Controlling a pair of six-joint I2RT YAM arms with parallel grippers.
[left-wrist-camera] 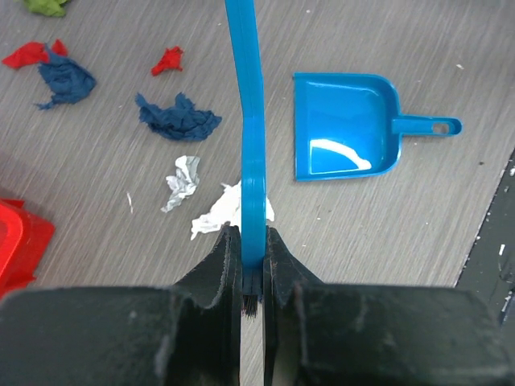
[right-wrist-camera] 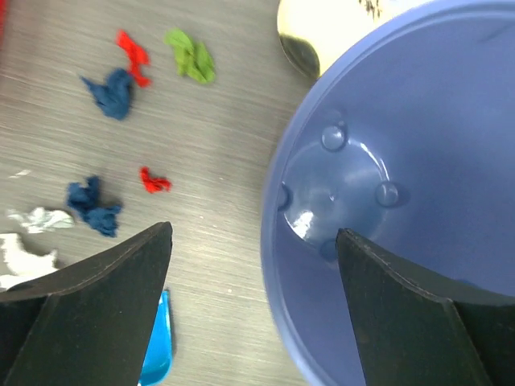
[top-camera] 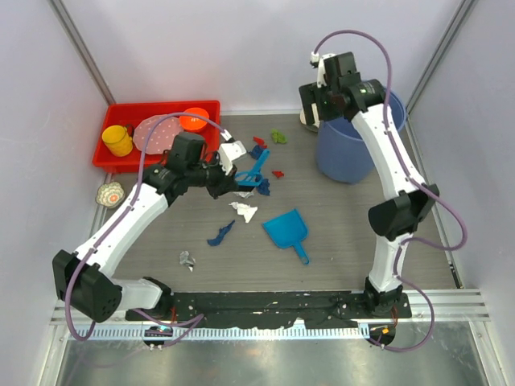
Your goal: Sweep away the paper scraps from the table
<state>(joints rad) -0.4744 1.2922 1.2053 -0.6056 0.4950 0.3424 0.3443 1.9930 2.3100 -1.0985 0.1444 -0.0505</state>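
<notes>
Paper scraps lie across the middle of the table [top-camera: 346,241]: green [top-camera: 278,137], red [top-camera: 278,173], dark blue [top-camera: 221,233], white [top-camera: 244,211] and silvery [top-camera: 187,259]. My left gripper [top-camera: 235,170] is shut on the head of a blue hand brush [top-camera: 256,173], held over the scraps. In the left wrist view the gripper [left-wrist-camera: 253,241] clamps the brush [left-wrist-camera: 251,121] above a white scrap [left-wrist-camera: 216,214], with a dark blue scrap [left-wrist-camera: 179,119] to the left. My right gripper [top-camera: 318,108] is open and empty, and in its wrist view [right-wrist-camera: 253,241] it hangs over the rim of a bucket [right-wrist-camera: 402,201].
A blue dustpan [top-camera: 286,229] lies right of the white scrap and shows in the left wrist view [left-wrist-camera: 346,125]. A blue bucket [top-camera: 354,149] stands at the back right. A red tray [top-camera: 121,157] with dishes is at the back left. A small patterned dish [top-camera: 110,193] sits by the left edge.
</notes>
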